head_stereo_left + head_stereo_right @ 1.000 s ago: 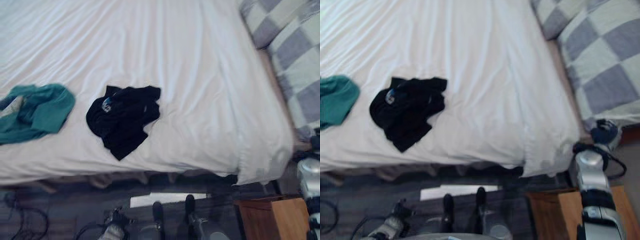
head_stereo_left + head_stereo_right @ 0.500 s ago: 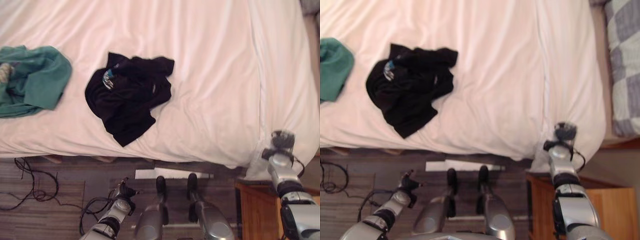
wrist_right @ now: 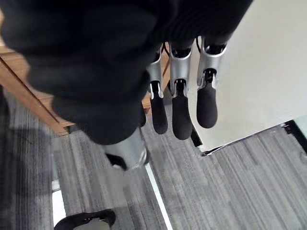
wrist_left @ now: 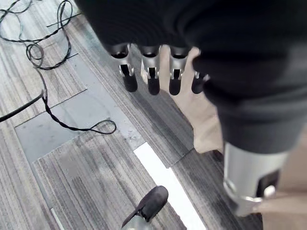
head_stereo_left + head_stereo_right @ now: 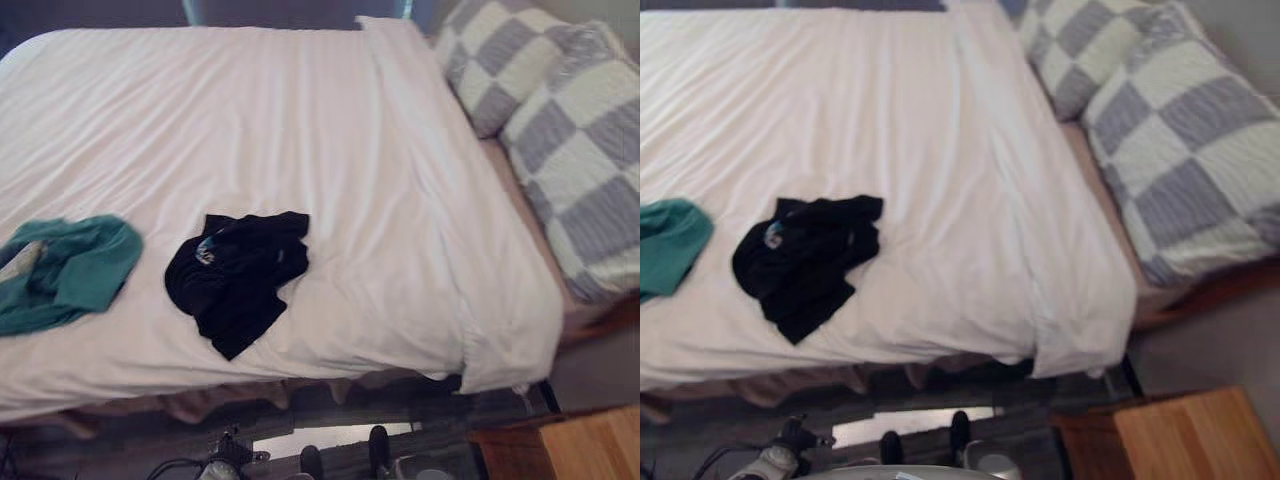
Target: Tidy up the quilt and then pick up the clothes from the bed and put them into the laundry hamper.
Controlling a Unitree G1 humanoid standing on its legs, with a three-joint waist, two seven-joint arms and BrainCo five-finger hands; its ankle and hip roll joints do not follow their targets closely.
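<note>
The left hand hangs low over the grey striped carpet floor, fingers straight and relaxed, holding nothing. The right hand also hangs down with loose, straight fingers, empty, beside a flat, pale panel near a brown wooden nightstand. Half a second ago the right arm reached up at the quilt's near right corner; now it is lowered. The crumpled black garment and the teal garment lie apart on the quilt's near left part. Grey-and-cream checked pillows rest at far right.
</note>
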